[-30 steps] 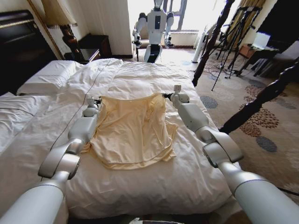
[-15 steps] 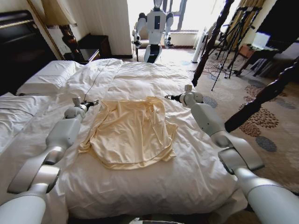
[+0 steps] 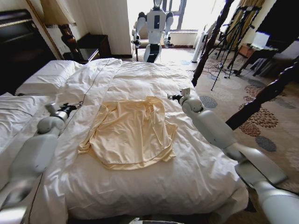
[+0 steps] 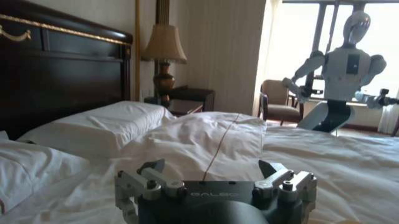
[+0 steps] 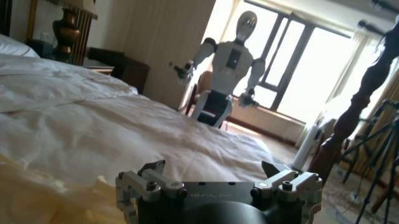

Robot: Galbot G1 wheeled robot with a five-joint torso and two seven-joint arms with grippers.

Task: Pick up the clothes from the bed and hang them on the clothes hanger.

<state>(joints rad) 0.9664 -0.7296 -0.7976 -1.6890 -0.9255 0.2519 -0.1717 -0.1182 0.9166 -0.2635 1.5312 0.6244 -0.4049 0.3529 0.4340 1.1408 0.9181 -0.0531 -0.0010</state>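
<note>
Work has barely begun: pale yellow thin shirt [image 3: 133, 133] lies unlifted on white-duveted bed [image 3: 140, 186], spread-jawed left gripper [image 3: 70, 108] at nine o'clock, right gripper [image 3: 174, 97] at two.

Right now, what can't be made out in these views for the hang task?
- Clothes hanger: I can't spot one.
- Clothes: underside and folded far edge hidden by its own cloth in the head view; in the right wrist view it is a cut-off blur at the edge.
- Bed: near pillow cut off by the head view's left edge.
- Left pincer and right pincer: open, but their bases are cropped in the wrist views.
</note>
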